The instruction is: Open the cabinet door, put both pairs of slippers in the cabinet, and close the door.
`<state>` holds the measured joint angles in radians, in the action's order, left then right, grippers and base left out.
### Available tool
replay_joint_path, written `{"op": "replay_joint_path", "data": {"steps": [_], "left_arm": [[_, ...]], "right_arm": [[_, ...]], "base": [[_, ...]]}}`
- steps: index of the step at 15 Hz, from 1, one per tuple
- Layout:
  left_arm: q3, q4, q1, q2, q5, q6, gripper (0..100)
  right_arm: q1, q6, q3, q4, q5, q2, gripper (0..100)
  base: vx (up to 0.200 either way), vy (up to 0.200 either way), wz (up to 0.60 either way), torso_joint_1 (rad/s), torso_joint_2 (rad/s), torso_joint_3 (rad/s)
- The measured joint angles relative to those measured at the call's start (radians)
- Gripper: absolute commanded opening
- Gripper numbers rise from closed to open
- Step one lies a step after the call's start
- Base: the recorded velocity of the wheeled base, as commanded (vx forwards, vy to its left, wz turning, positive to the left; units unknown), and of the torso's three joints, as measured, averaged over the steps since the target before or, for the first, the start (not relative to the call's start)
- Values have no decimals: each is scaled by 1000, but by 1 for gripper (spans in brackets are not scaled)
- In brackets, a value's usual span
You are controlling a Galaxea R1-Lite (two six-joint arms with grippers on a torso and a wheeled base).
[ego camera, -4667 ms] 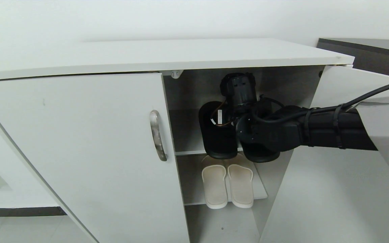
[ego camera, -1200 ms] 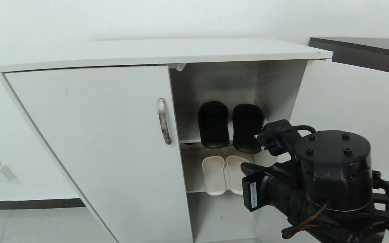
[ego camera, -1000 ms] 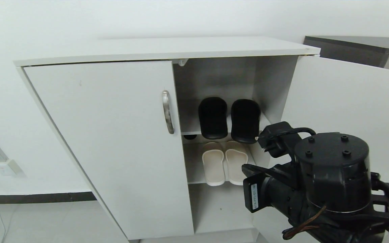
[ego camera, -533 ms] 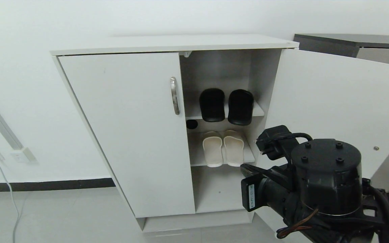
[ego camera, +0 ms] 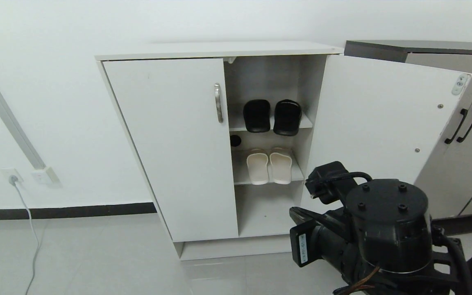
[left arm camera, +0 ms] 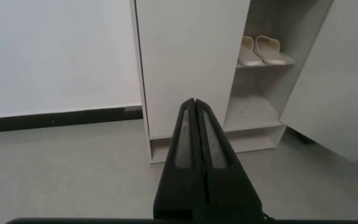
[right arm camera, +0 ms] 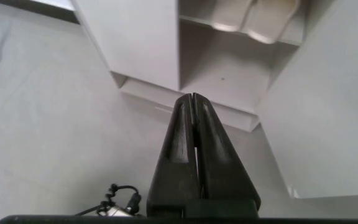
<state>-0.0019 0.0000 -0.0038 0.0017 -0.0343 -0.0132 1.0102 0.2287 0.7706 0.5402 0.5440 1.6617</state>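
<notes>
head, cabinet (ego camera: 219, 50): white, two doors. left door (ego camera: 170, 143) shut, right door (ego camera: 375, 123) swung wide open with its inner face toward the camera.
head, black slippers (ego camera: 272, 116): pair side by side on the upper shelf. Their near ends look to sit at the shelf's front edge or slightly over it.
head, white slippers (ego camera: 269, 166): pair on the middle shelf, directly below the black pair, toes inward.
head, right arm (ego camera: 383, 233): low, in front of the open door's lower part, well apart from the shelves.
head, step: both pairs are in, so closing the door is what's left, by my read.
left wrist, left gripper (left arm camera: 194, 104): fingers pressed together, nothing between them. It hangs over the floor (left arm camera: 55, 168), pointed at the cabinet base.
left wrist, white slippers (left arm camera: 266, 50): on their shelf, with the open door beside them.
right wrist, right gripper (right arm camera: 193, 98): fingers pressed together, empty, aimed at the bottom compartment (right arm camera: 222, 78).
right wrist, right door (right arm camera: 328, 124): close beside the gripper. Can't tell if they touch.
risk 1: the door handle is on the hidden outer face, so a push on the bare panel could slide off.
risk 2: if the black pair overhangs, the door may catch on it and stay ajar.
risk 3: the arm sits inside the swing path and could block the door or get pinched.
</notes>
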Motion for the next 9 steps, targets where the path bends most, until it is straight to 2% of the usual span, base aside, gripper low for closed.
{"op": "replay_joint_path", "data": {"steps": [9], "left_arm": [[1,0,-1,0,0,0,0]], "right_arm": [[-1,0,-6,4,0,7,0]], "base": [[0,0,0,0,0,0]]}}
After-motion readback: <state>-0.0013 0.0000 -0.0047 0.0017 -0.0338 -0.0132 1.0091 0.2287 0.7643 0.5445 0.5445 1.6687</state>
